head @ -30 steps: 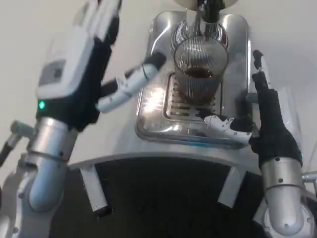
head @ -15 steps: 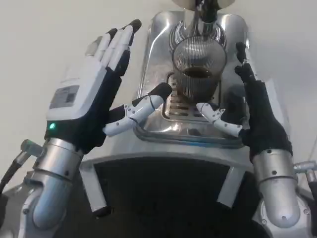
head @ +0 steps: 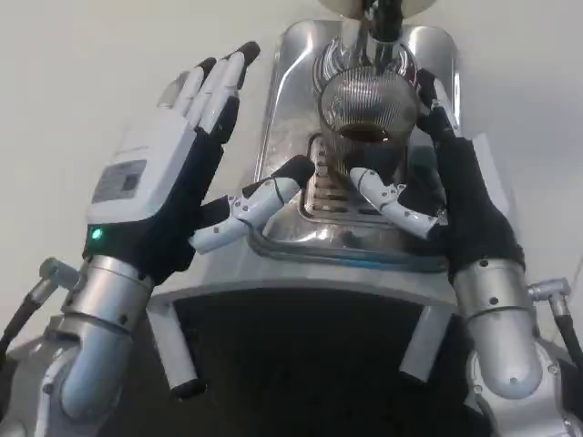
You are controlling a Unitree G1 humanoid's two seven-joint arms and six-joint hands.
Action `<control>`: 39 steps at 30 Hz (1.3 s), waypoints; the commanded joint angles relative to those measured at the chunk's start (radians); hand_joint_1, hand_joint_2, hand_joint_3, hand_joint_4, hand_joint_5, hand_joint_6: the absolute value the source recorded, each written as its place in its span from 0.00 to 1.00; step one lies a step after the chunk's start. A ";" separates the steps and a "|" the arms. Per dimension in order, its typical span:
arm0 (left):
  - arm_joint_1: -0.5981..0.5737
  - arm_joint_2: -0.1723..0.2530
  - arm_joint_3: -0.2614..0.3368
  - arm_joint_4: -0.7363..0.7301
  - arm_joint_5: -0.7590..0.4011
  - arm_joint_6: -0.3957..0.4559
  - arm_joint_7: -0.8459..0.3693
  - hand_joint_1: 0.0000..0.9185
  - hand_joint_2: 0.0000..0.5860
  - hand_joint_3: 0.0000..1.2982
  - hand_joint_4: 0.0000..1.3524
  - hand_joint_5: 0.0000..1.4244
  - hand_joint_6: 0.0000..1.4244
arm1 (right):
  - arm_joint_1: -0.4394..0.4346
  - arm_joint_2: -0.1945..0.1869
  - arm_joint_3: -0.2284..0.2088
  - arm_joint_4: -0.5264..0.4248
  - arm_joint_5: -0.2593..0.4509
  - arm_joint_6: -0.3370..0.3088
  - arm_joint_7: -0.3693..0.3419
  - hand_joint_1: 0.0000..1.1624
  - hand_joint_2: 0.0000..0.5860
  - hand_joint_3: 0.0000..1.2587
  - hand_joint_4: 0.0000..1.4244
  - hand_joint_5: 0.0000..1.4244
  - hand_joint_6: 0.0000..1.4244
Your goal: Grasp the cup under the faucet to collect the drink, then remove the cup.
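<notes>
Now the right robot hand (head: 455,205) has closed in around the one ribbed glass cup (head: 369,123), fingers spread and not plainly gripping, nearer than half a second ago. The left robot hand (head: 178,182) stays spread beside the single steel drip tray (head: 282,146); the cup stands under the faucet (head: 383,18).

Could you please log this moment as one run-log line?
phase: reaching for cup | cup: on tray under faucet, part-filled | right robot hand: open beside cup, contact unclear | left robot hand: open, left of tray
</notes>
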 commanded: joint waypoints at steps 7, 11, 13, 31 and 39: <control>0.011 0.004 0.002 0.011 -0.020 -0.011 0.012 0.00 0.37 0.00 0.00 0.00 0.00 | -0.071 -0.004 0.006 0.079 -0.006 -0.005 -0.023 0.84 0.49 0.03 0.03 0.06 0.14; 0.003 0.001 0.005 0.022 -0.035 -0.019 0.017 0.00 0.37 0.00 0.00 0.00 0.00 | -0.080 -0.007 0.009 0.089 -0.007 0.001 -0.017 0.86 0.48 0.03 0.03 0.06 0.13; -0.002 0.000 0.005 0.029 -0.045 -0.026 0.020 0.00 0.37 0.00 0.00 0.00 0.00 | -0.084 -0.008 0.011 0.091 -0.007 0.003 -0.015 0.86 0.47 0.03 0.03 0.06 0.13; -0.014 -0.005 0.019 0.043 -0.093 -0.025 0.025 0.00 0.38 0.00 0.00 0.00 0.00 | -0.179 0.014 0.027 0.168 -0.040 0.040 -0.076 0.96 0.36 0.10 0.13 0.17 0.26; -0.010 -0.004 0.025 0.039 -0.107 -0.027 0.020 0.00 0.37 0.00 0.00 0.00 0.00 | -0.178 0.044 0.039 0.154 -0.135 0.019 -0.240 1.00 0.45 0.48 0.41 0.49 0.69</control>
